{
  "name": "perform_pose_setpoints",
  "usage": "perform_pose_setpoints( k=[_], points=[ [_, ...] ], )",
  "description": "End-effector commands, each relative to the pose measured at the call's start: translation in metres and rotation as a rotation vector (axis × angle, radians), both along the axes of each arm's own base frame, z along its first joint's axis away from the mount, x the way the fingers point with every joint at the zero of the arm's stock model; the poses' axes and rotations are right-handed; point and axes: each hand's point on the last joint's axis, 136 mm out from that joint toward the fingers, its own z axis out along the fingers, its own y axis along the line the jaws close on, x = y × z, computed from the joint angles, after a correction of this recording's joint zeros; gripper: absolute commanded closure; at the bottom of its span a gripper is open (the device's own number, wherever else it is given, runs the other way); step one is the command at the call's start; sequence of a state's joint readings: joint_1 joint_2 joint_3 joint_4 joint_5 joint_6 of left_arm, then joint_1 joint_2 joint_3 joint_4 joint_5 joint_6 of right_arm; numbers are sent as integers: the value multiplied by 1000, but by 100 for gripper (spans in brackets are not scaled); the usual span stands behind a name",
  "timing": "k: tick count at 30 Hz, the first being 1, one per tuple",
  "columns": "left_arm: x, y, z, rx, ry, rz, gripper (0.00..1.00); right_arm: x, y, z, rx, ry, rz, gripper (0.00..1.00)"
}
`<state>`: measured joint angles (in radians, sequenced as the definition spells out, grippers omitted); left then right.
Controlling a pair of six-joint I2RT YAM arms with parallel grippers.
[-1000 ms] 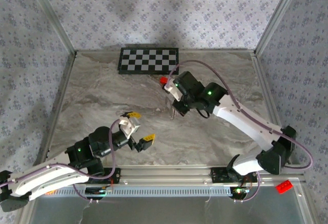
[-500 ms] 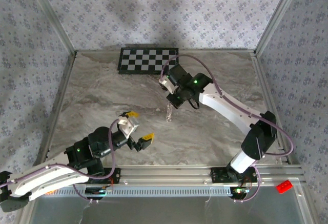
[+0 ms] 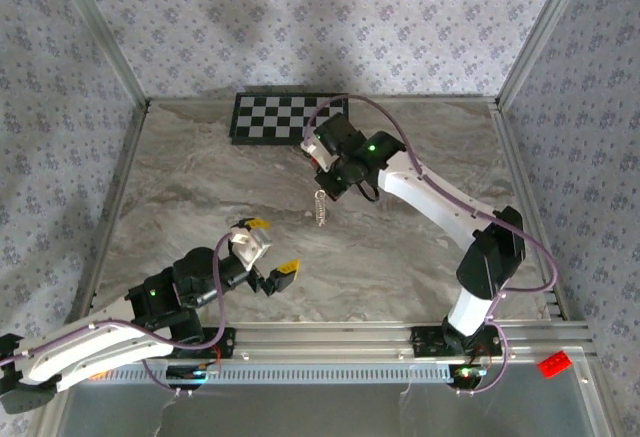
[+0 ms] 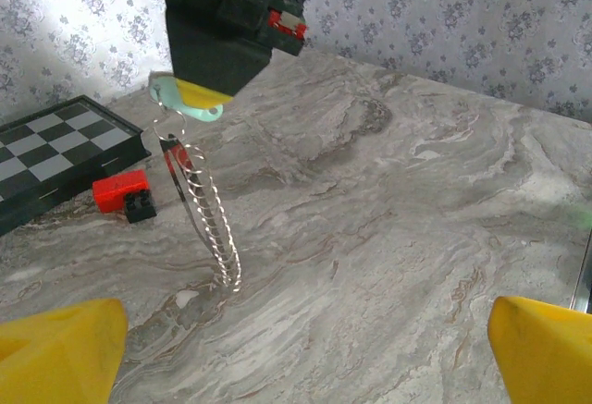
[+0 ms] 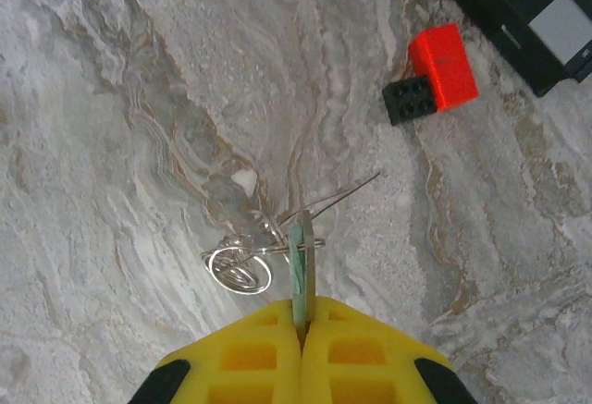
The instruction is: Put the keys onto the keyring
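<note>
My right gripper [image 3: 330,183] is shut on the pale mint head of the key [image 5: 299,265], edge-on between the yellow fingers [image 5: 250,358]. From the left wrist view the mint head [image 4: 191,105] pokes out under the right gripper's black body. The silvery coiled keyring [image 4: 211,224] hangs from the key, its lower end close to the marble. From above, the keyring [image 3: 319,208] dangles below the right gripper. My left gripper [image 3: 272,249] stands open near the front left with nothing between its yellow fingertips [image 4: 55,353].
A checkerboard [image 3: 290,117] lies at the back of the marble table [image 3: 420,257]. A red and black block [image 5: 435,73] rests just in front of it, near the right gripper. Another red brick [image 3: 555,363] sits outside the front rail.
The right arm has swung left and back toward the checkerboard, carrying the key with the keyring dangling from it. The left arm has stayed still and open.
</note>
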<state>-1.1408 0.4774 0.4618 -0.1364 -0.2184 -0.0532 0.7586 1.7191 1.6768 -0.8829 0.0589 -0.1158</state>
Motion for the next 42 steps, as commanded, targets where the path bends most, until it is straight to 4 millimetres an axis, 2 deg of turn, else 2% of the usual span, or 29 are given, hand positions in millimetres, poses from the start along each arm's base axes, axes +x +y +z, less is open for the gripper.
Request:
perform_pose_setpoints(
  k=[1, 14, 22, 28, 35, 42],
  points=[
    [0, 2, 19, -38, -24, 6, 1, 9, 9, 17, 40, -40, 3, 100],
    [0, 4, 24, -31, -28, 6, 0, 8, 15, -8, 32, 21, 12, 100],
    [3, 5, 25, -24, -32, 21, 1, 1, 5, -20, 19, 48, 1, 100],
    [4, 4, 25, -31, -40, 29, 1, -10, -9, -29, 12, 65, -19, 100],
    [5, -1, 26, -27, -41, 21, 1, -20, -18, -29, 47, 81, -27, 100],
    [5, -3, 26, -32, -38, 16, 1, -30, -27, -41, 38, 109, -35, 100]
  ],
)
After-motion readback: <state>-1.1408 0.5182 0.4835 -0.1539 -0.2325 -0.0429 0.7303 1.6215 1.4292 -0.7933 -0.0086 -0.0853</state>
